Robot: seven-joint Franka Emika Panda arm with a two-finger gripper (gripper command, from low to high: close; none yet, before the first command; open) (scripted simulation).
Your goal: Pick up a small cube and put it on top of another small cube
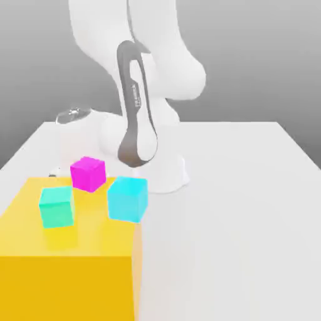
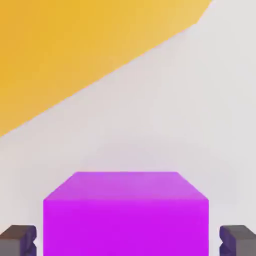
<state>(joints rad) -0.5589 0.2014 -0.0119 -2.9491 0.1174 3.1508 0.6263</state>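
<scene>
Grey backdrop and a white worktop (image 1: 251, 188) are framing the scene I am working from afar; the worktop is running pale and bare toward the exterior view's right.

Item one, largest: the white arm (image 1: 157, 69), which I am seeing bent over toward the far left part of the worktop, its dark-trimmed link hanging in front of the base.

Item two: a yellow block (image 1: 69, 276) sitting at the near left corner of the worktop, carrying a teal cube (image 1: 57, 207) and, at its right edge, a cyan cube (image 1: 127, 199).

Item three: a magenta-pink cube (image 1: 88, 173) resting at the far edge of that block.

Item four: the small cube (image 2: 125, 215), violet-purple, lying on the white worktop just off the yellow block's edge, as the hand view is showing.

Item five: the gripper (image 2: 127, 239), its jaws standing apart, one dark fingertip on each side of the small cube, neither touching it.

I am judging the step in hand as the grasp: the next move is calling for closing squarely on the cube's side faces, then lifting clear before carrying it over another cube.
</scene>
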